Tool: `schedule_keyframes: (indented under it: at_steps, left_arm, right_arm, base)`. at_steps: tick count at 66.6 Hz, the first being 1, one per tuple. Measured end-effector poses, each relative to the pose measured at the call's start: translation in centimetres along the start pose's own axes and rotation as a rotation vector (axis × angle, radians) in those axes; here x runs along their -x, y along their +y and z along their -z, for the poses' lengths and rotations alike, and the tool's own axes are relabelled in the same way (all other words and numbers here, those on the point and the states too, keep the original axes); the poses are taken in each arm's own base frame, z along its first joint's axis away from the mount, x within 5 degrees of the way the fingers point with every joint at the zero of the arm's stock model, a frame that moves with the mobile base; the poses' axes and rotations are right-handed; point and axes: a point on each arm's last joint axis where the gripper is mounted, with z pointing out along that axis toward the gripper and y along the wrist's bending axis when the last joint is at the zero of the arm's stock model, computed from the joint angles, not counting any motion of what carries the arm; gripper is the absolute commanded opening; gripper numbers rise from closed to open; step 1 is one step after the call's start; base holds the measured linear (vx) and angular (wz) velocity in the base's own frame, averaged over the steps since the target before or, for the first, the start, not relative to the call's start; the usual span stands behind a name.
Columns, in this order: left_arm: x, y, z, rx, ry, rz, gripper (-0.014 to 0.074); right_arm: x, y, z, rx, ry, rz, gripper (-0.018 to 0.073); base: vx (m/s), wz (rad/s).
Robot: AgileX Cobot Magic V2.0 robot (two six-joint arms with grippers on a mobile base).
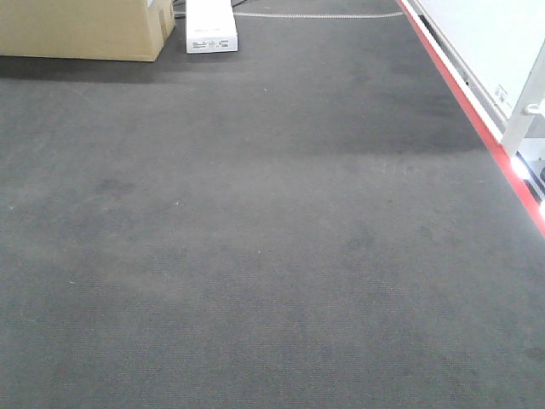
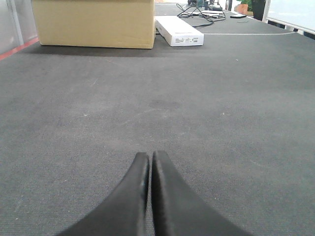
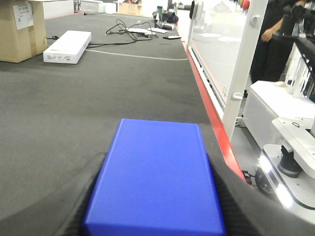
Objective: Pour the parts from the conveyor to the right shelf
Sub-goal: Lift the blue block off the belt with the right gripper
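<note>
Right jaws clamp the blue part (image 3: 155, 182) (glossy, flat-faced); conveyor (image 3: 74, 113) stretches beyond.

Front view looks down on the dark grey textured conveyor belt (image 1: 255, 256). Both wrist views sit low, facing along it; all apparently share the tan cardboard box (image 1: 81, 30).

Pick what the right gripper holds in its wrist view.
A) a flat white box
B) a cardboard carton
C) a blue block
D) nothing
C: the blue block sits in the right gripper, a finger on each side; the white box lies far off on the conveyor.
</note>
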Motion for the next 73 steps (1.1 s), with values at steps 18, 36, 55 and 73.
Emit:
schedule_keyframes:
  at_steps: [18,36,55,73]
  left_arm:
    - [0.0,0.0,0.0,0.0,0.0,0.0,-0.0006]
    - [0.0,0.0,0.0,0.0,0.0,0.0,-0.0006]
    - [0.0,0.0,0.0,0.0,0.0,0.0,-0.0006]
    - [0.0,0.0,0.0,0.0,0.0,0.0,-0.0006]
  right_arm:
    - [-0.44,0.07,-0.2,0.011,0.053,0.002,-0.0005]
    - [-0.45,0.08,-0.2,0.011,0.054,0.002,-0.0005]
    - [-0.46,0.08,-0.2,0.011,0.055,0.002,-0.0005]
    - [-0.49,0.09,-0.2,0.012,0.058,0.002,-0.0005]
  base:
    - [0.0,0.0]
    - [0.0,0.0]
    - [0.0,0.0]
    - [0.0,0.0]
